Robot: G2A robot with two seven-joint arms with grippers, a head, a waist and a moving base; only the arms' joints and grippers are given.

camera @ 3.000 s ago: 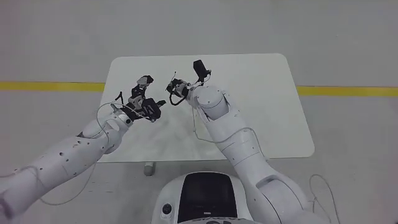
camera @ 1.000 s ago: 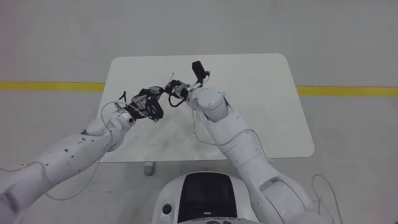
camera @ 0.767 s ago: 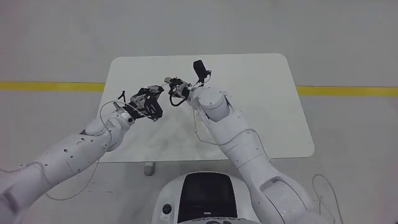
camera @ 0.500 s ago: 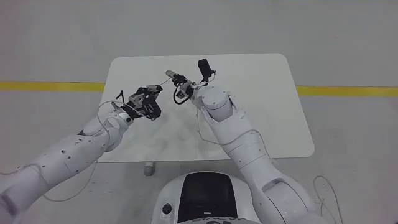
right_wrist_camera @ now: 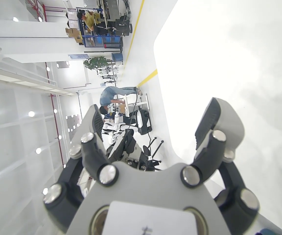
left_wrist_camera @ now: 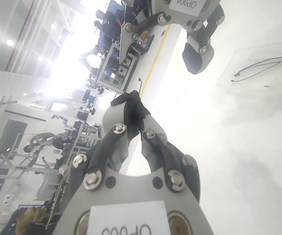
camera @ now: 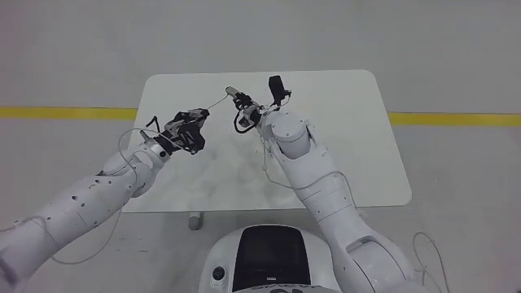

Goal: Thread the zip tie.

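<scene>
Tip of thin black plastic zip tie (camera: 216, 99) poking straight ahead from left claw (left_wrist_camera: 131, 106), pinched shut on it, long axis aimed at right claw (right_wrist_camera: 153, 111). Right claw spread wide and empty, directly opposite, just beyond that tip.

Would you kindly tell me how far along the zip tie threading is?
Done: the left gripper has the zip tie picked up, jaws shut on it, above the table. In hand: the right gripper sits opposite, jaws open and empty. Left: no closed loop shows, so threading the tail through the head remains.
</scene>
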